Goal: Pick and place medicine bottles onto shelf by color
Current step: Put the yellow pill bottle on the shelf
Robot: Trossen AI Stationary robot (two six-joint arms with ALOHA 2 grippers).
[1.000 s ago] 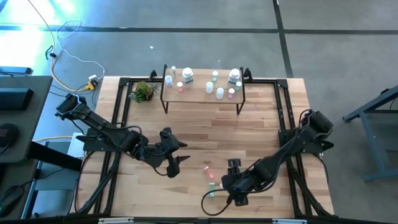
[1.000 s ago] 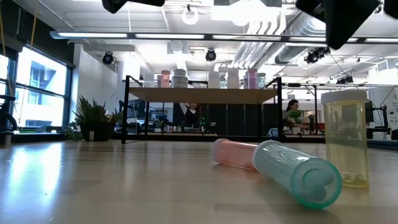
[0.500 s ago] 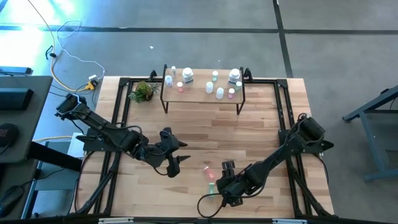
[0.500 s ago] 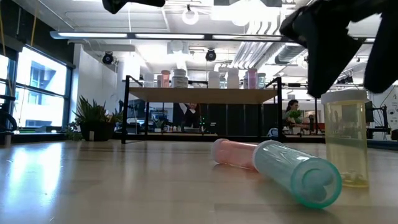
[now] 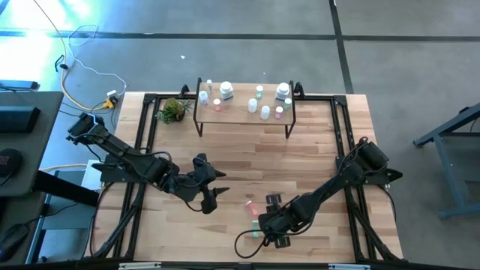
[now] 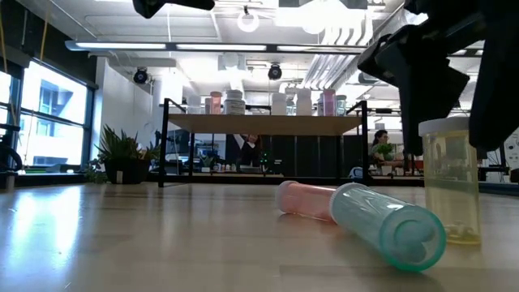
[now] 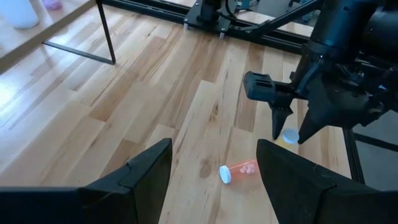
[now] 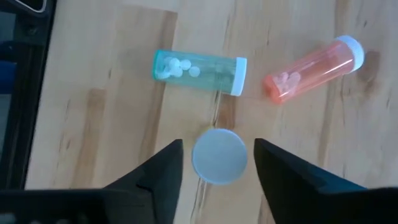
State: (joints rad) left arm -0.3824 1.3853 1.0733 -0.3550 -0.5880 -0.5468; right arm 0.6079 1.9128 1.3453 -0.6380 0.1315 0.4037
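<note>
I have the right gripper [image 8: 214, 163] directly above an upright white-capped yellowish bottle [image 6: 451, 182] near the front of the counter [image 5: 300, 161]. Its fingers [image 8: 155, 171] are spread, one on each side of the cap, and as far as I can see they grip nothing. Just beside that bottle lie a green bottle [image 8: 199, 70] and a pink bottle [image 8: 311, 67], both on their sides, close together but apart. The left gripper [image 5: 212, 185] hangs over the counter's middle-left, fingers [image 7: 140, 177] spread wide and empty. The shelf [image 5: 244, 107] at the far edge carries white, pink and green bottles. A potted plant [image 5: 174, 109] stands beside it.
</note>
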